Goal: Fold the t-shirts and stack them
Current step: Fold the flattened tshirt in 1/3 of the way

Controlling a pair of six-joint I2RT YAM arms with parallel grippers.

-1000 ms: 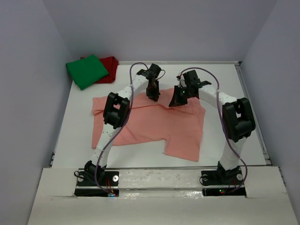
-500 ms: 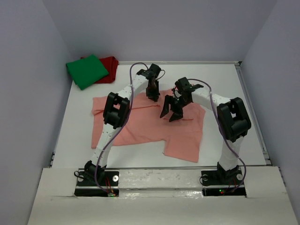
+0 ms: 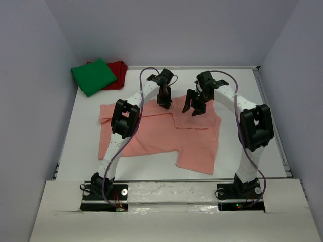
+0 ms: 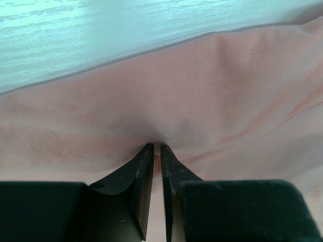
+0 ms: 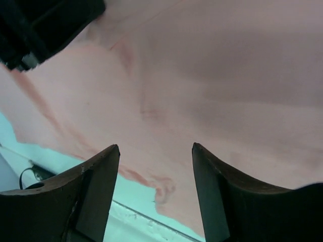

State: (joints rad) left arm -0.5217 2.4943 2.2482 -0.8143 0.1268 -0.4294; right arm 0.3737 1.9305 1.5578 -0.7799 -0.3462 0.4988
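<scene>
The counter [image 3: 242,85] is bare to the right of the right hand [image 3: 194,110] and beyond it. The salmon-pink t-shirt [image 3: 161,136] lies under both hands, its far-right part newly folded over. The green t-shirt [image 3: 93,75] and the dark red t-shirt [image 3: 119,68] sit well to the left of the left hand [image 3: 164,105], which pinches the pink shirt's far edge. The right hand, closed a second ago, now gapes wide and holds nothing.

The pink tee [image 3: 151,136] lies spread out in the middle of the table, mostly flat, with soft wrinkles. Its far right part is folded over onto itself and makes a small flap. One part sticks out toward the near edge on the right. At the middle of its far edge the cloth lies smooth. The green tee [image 3: 93,76] is folded and sits in the far left corner, well apart. It lies on the red tee [image 3: 119,70], which peeks out on its right.
</scene>
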